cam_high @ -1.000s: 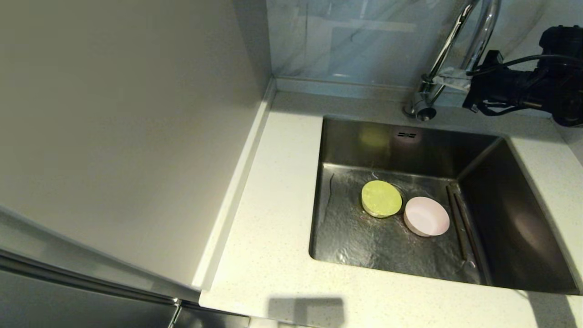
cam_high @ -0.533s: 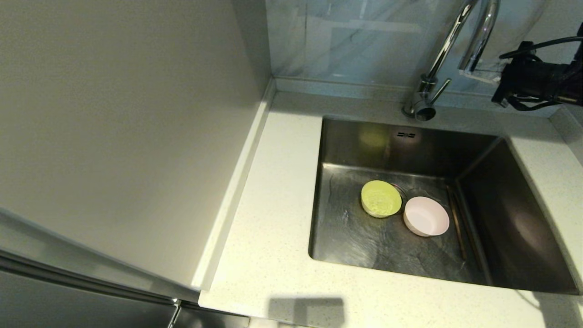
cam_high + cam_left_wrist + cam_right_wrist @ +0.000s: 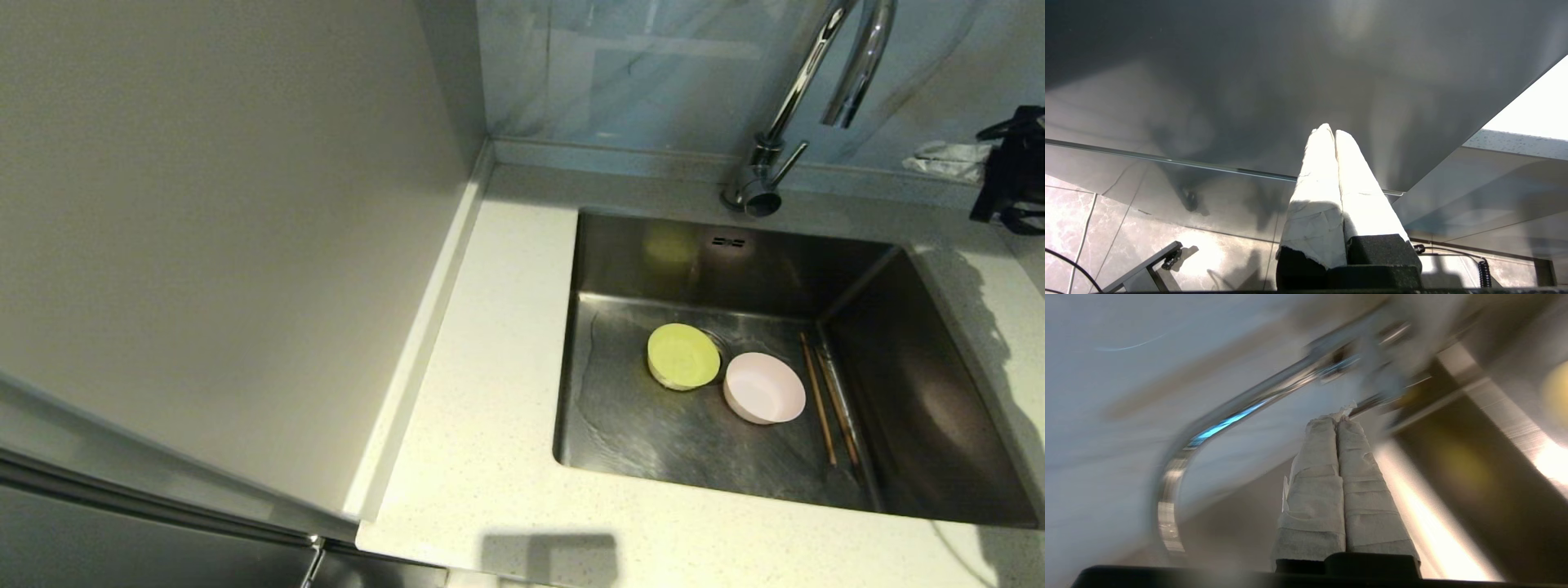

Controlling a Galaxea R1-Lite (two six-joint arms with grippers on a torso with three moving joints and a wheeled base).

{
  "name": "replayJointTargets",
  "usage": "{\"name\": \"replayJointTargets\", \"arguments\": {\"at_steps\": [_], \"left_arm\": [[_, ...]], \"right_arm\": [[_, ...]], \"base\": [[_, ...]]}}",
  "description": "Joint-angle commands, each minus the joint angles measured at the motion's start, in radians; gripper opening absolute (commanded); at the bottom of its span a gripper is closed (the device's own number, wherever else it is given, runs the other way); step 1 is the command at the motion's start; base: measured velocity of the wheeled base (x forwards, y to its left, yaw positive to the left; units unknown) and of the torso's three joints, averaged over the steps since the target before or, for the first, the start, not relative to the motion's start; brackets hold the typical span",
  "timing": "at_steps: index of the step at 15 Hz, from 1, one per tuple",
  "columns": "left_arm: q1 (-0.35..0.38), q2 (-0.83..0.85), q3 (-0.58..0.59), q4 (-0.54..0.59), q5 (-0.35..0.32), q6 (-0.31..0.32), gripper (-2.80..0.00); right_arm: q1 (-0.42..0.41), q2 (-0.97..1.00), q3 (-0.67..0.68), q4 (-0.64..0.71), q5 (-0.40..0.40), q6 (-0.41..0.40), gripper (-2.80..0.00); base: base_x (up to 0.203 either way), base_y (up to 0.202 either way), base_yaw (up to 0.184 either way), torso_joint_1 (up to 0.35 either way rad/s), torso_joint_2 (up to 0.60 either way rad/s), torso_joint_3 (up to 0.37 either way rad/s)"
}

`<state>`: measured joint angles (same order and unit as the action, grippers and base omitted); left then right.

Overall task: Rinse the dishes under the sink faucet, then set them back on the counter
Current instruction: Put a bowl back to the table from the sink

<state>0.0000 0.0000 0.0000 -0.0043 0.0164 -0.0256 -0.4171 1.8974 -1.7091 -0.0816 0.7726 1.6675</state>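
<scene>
Now | yellow-green bowl [image 3: 683,356], pink bowl [image 3: 764,388], chopsticks [image 3: 826,400] in wet sink [image 3: 939,392] | right claw [image 3: 1336,418] clenched, empty

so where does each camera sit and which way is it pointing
Head: high up, looking down at the brushed steel sink holding the yellow-green bowl; right gripper at the right edge.
Left wrist: behind the shut left gripper, facing a dark grey panel.
Right wrist: behind the shut right gripper, facing the chrome gooseneck faucet.
Shared: faucet, sink.
</scene>
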Motion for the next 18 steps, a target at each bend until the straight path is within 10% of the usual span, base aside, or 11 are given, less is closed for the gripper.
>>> {"name": "replayJointTargets", "arguments": {"at_steps": [1, 5, 9, 12, 18], "left_arm": [[0.0, -0.003, 0.0, 0.0, 0.0, 0.0, -2.8], [0.0, -0.003, 0.0, 0.0, 0.0, 0.0, -2.8], [0.0, -0.003, 0.0, 0.0, 0.0, 0.0, -2.8], [0.0, -0.003, 0.0, 0.0, 0.0, 0.0, -2.8], [0.0, -0.003, 0.0, 0.0, 0.0, 0.0, -2.8]], "right_arm": [[-0.044, -0.067, 0.052, 0.115, -0.013, -0.255, -2.8], [-0.07, -0.247, 0.223, 0.414, -0.416, -0.967, -2.8], [-0.058, -0.517, 0.416, -0.015, -0.541, -1.425, -2.8], [0.035, -0.731, 0.658, -0.289, -0.528, -1.579, -2.8], [0.185, -1.193, 1.195, -0.359, -0.501, -1.672, -2.8]], "base": [[0.0, 0.0, 0.0, 0.0, 0.0, 0.0], [0.0, 0.0, 0.0, 0.0, 0.0, 0.0], [0.0, 0.0, 0.0, 0.0, 0.0, 0.0], [0.0, 0.0, 0.0, 0.0, 0.0, 0.0], [0.0, 0.0, 0.0, 0.0, 0.0, 0.0]]}}
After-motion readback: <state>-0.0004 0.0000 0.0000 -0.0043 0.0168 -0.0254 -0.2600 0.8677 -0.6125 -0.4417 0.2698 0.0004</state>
